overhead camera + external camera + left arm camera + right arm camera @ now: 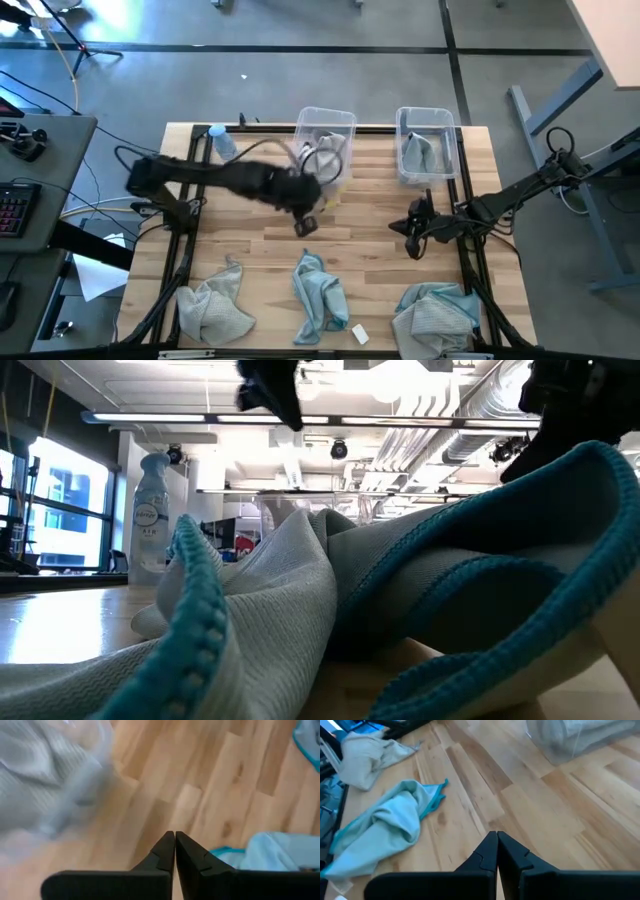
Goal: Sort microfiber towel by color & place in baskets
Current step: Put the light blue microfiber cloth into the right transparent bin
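Two clear baskets stand at the table's far edge. The left basket holds a grey towel; the right basket holds a pale towel. Along the near edge lie a grey towel, a blue-teal towel and a heap of blue-teal and grey towels. My left gripper hovers shut over bare wood just near the left basket. My right gripper hovers shut near the right basket. Neither holds anything.
A small plastic bottle stands at the far edge left of the baskets. A small white block sits by the blue-teal towel. The low view is mostly filled by a teal-edged towel, with a spray bottle beyond it.
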